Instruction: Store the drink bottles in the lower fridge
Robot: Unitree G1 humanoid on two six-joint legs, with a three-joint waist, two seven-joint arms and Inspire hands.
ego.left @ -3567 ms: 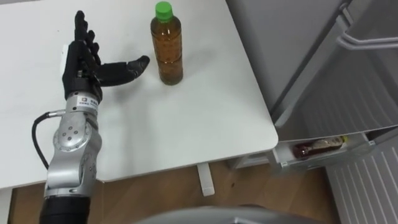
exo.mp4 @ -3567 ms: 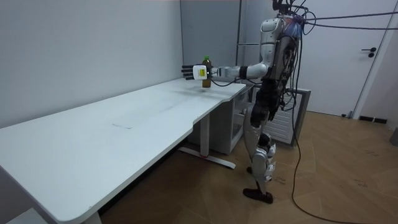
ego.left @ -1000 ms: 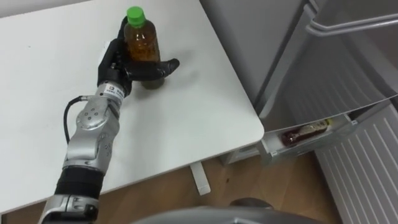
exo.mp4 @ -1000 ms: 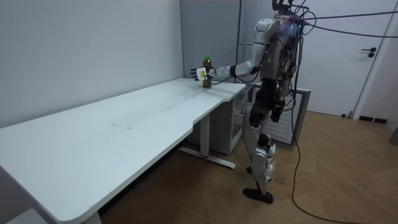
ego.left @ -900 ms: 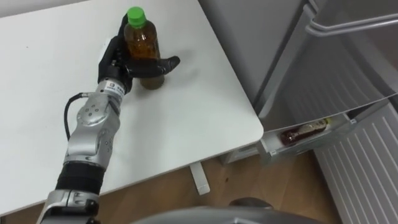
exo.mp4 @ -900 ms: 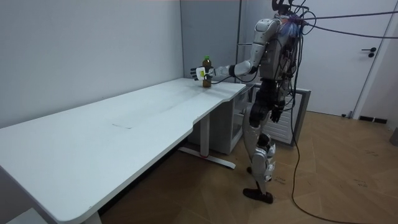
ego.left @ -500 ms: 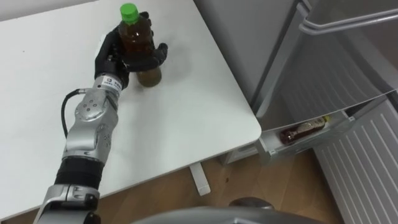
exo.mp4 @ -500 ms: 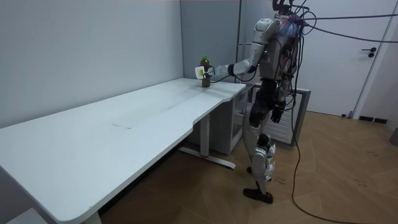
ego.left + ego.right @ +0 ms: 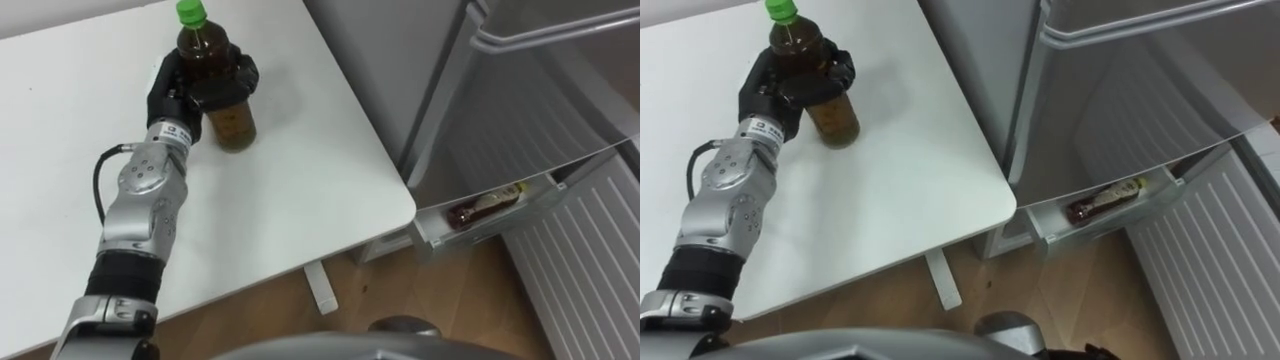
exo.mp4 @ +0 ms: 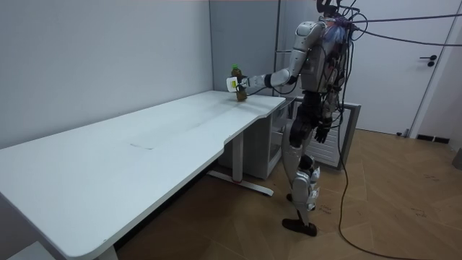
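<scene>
A bottle [image 9: 230, 120] of amber drink with a green cap is at the far right end of the white table [image 9: 300, 190]. My left hand [image 9: 172, 95] comes in from the lower left, with its fingers and thumb curled round the bottle's upper half. The bottle leans slightly; whether its base still touches the table I cannot tell. In the room view I stand at the table's end beside the fridge, my left arm stretched out to the bottle [image 10: 240, 87]. My right hand [image 10: 320, 132] hangs empty at my side, fingers relaxed.
To my right stands the grey fridge [image 9: 500, 90]. Its lower door [image 9: 590, 260] stands open, and another bottle [image 9: 485, 204] lies on its side in the fridge's pulled-out drawer. The table's rounded corner [image 9: 405, 215] lies close to that drawer.
The left hand's fingers and thumb have closed round the bottle, which was only cradled by an open hand a second ago. The view itself has drifted a little.
</scene>
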